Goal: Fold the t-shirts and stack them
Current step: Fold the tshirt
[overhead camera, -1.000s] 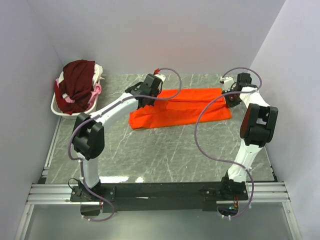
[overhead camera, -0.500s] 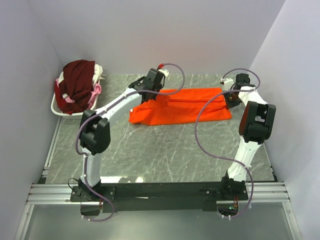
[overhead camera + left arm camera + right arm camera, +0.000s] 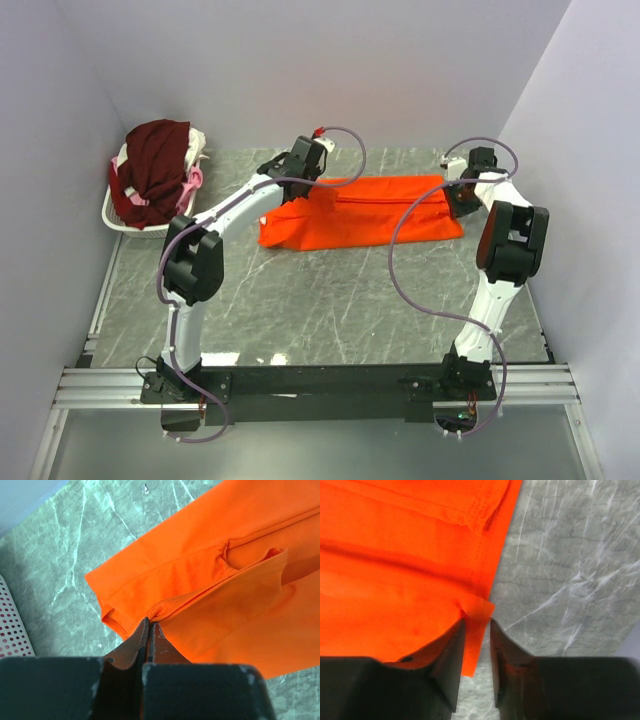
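"two grippers — how are they?"
"left gripper (image 3: 149,623) is clamped on a fold of the orange t-shirt (image 3: 380,215), which lies on the table's (image 3: 300,300) far half, right of the basket (image 3: 118,218). right gripper (image 3: 476,623) — jaws slightly apart, that shirt's corner between them."

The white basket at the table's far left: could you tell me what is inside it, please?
A dark maroon shirt heaped on top, pink cloth and white cloth showing at its edges. Anything lower in the basket is covered.
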`<state>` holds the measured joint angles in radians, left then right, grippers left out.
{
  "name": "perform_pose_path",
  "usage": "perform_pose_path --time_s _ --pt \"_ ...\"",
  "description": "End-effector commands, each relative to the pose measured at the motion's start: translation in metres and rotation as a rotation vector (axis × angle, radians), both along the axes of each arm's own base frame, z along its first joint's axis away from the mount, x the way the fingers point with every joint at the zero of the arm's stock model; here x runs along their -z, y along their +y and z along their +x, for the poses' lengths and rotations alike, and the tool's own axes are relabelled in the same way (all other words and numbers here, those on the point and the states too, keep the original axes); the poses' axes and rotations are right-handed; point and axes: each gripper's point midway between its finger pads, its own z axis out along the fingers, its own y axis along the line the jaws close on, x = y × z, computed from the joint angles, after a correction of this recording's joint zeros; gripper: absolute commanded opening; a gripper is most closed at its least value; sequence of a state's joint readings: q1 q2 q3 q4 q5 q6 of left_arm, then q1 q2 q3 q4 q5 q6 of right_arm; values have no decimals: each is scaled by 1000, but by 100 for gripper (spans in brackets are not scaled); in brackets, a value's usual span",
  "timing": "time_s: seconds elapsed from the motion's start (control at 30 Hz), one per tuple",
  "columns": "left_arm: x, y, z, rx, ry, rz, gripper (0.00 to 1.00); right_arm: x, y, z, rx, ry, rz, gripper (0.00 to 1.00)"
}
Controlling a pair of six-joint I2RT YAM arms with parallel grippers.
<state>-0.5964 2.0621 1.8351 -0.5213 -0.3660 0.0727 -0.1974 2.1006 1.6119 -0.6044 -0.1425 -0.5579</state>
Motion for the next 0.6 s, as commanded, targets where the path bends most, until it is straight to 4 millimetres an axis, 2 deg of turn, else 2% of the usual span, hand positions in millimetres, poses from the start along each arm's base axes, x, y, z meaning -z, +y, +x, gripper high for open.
perform_pose_path --time_s 0.0,0.07,0.1,0.17,0.23,0.43,0.57 --pt "-25 -4 16 -1 -83 -18 0 -16 -6 17 49 -59 -37 36" --pt "-26 -5 20 3 -93 -15 0 -26 -8 16 68 -91 -41 46" --pt "-22 -5 22 3 -89 -9 0 -34 -7 20 74 -132 -39 48" --pt "-22 -6 27 5 -100 1 0 -47 -1 15 74 -175 -15 53" --pt "-15 -4 32 -1 -104 23 0 -62 5 12 64 -214 8 54" --pt "3 2 48 -10 -126 84 0 -87 26 0 23 -265 96 54" --pt "20 2 57 -11 -122 95 0 -91 35 -8 9 -264 131 54"
